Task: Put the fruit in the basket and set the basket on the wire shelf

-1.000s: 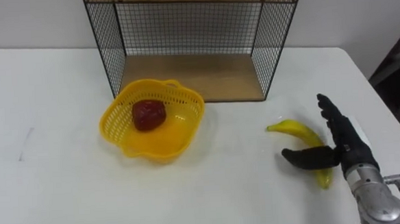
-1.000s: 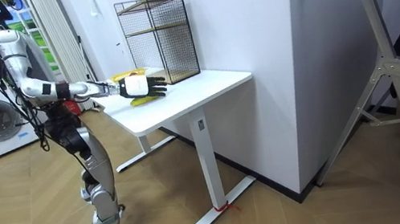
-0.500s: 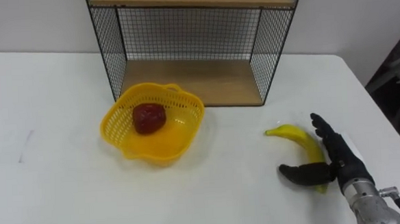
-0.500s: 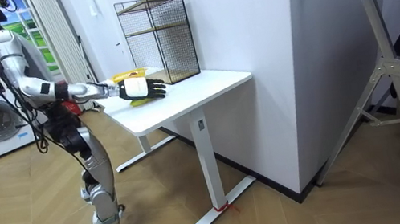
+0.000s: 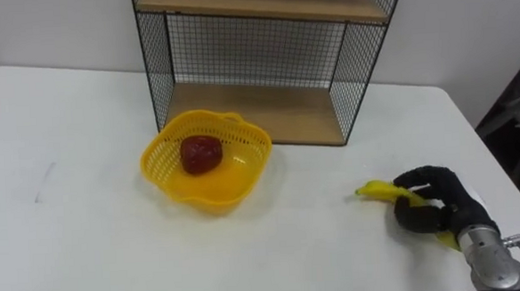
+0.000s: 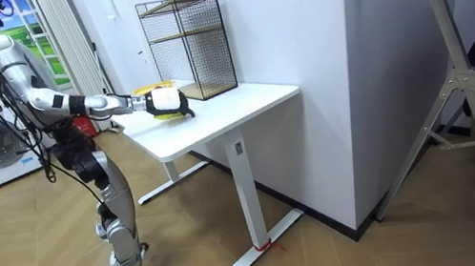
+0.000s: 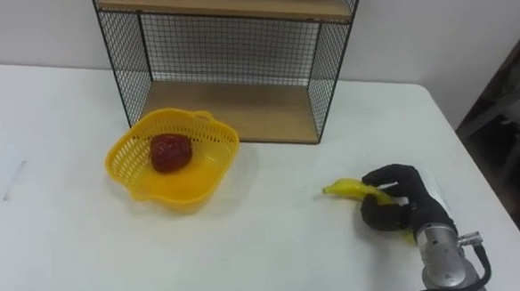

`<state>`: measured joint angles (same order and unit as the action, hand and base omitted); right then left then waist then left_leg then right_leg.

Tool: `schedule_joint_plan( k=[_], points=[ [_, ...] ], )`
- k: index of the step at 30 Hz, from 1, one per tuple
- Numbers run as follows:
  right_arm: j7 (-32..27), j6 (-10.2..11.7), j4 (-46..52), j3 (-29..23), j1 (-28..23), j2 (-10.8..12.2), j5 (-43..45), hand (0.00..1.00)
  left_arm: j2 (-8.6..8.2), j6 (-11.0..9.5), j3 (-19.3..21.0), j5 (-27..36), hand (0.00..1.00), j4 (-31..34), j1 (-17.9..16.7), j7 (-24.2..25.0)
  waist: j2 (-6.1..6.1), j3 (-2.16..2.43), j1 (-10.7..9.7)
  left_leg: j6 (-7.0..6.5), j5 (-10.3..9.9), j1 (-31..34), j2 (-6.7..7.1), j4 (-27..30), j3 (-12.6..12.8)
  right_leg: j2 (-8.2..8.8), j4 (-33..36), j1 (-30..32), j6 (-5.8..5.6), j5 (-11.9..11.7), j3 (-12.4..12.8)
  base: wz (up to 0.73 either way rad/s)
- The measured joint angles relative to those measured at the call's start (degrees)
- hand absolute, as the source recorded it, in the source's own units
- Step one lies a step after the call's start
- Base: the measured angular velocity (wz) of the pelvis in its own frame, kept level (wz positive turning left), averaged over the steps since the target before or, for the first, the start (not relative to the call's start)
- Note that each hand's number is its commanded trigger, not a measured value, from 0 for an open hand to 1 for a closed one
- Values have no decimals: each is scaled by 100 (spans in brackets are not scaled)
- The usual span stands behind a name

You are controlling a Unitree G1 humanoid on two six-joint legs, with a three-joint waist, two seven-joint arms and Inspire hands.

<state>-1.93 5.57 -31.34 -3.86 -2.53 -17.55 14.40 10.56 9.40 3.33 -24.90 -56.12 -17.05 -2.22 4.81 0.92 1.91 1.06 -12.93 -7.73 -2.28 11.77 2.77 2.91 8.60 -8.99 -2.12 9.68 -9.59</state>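
Gripping, left eye view: right hand (image 5: 440, 205) curled round banana (image 5: 377, 190) on tabletop (image 5: 86, 226); basket (image 5: 157, 171), red fruit (image 5: 201, 154) inside, well left of hand. Room view: arm reaches across tabletop. Right eye view: banana tip pokes out left of hand; best firm up wrap, lift level.

Inspection result: no legible text, label, number or sign on any surface in view (checked: the banana (image 5: 376, 190) under the curled fingers of the right hand (image 5: 442, 209), the basket (image 5: 168, 181) well to that hand's left, and the wire shelf (image 5: 259, 119) beyond the hand and to its left). Nothing to record.
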Motion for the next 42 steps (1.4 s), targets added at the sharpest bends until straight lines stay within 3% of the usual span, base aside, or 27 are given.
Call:
schedule_joint_plan(
  k=[3, 10, 17, 20, 22, 26, 31, 36, 42],
  points=[
    [-106, -36, 6, -2, 38, 2, 166, 100, 10, 0, 1, 0, 0, 19, 23, 0, 3, 1, 13, 0, -2, -5, 2, -2, 3, -2, -1, 2, 0, 0, 7, 0],
    [-124, -460, 278, 23, 63, 123, 561, 100, 4, 1, -18, 2, 0, 167, 33, 2, -4, 4, 13, 9, -7, -37, -10, -37, 27, -15, 9, -11, 1, 0, 23, -1],
    [-104, -721, 774, 105, -95, 211, 544, 100, -31, 2, -177, 51, 0, 101, 77, -134, -36, -3, 17, 12, -43, -50, -26, -61, 44, -25, 71, 5, 2, -1, 48, -2],
    [-2, -960, 1159, 276, -115, 241, 481, 100, -57, 20, -193, 63, 0, 98, 81, -125, -62, -13, 20, 20, -53, -10, -45, -33, 100, -38, 120, 48, 9, -6, 96, -11],
    [159, -1071, 1471, 429, -121, 263, 356, 100, -66, 18, -249, 62, 0, 75, 151, -99, -103, -42, 22, 20, -51, 29, -53, -8, 136, -44, 141, 109, 29, -18, 121, -9],
    [418, -1108, 2103, 726, -161, 283, 124, 100, -107, -10, -273, 78, 0, 48, 181, -101, -233, -102, 28, 19, -51, 70, -60, -8, 215, -44, 213, 228, 28, -18, 172, -11],
    [501, -1074, 2844, 934, -157, 336, -760, 100, -125, -96, -426, 298, 0, 47, 161, -130, -329, -92, 119, 16, -48, 158, -58, 30, 203, -42, 215, 306, 27, -17, 177, 0],
    [613, -1011, 3406, 937, -156, 466, -953, 100, -179, -237, -425, 293, 0, 66, 112, -108, -336, -92, 156, 16, -48, 169, -56, -1, 188, -42, 207, 313, 22, -14, 168, 0],
    [605, -728, 3711, 937, -153, 479, -1207, 100, -177, -388, -560, 297, 0, 49, 116, -111, -339, -96, 152, 16, -48, 168, -56, -25, 180, -43, 207, 305, 21, -13, 162, 0]
  ],
)
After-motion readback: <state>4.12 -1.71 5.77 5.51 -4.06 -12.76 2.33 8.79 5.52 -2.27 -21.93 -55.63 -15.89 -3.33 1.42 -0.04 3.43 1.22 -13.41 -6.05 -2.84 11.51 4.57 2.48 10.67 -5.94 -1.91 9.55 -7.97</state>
